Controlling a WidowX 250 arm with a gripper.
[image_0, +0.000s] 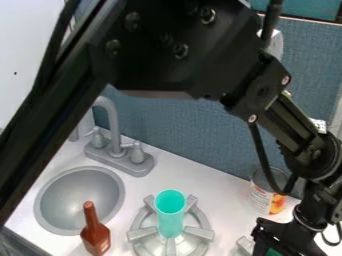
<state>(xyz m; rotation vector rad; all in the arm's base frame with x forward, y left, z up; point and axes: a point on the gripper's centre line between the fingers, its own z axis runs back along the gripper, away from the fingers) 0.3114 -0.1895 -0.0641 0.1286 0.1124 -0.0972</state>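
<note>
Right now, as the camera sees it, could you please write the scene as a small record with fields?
End effector: lower right, low over the white counter
Nearest to it: green thing, partly hidden; if held, I cannot tell
Behind it: can, partly covered by a cable
Burner: grey, with upright teal cup on top
Sink: grey, round, left of burner
Faucet: behind sink
Bottle: brown, upright, at sink's near side
</note>
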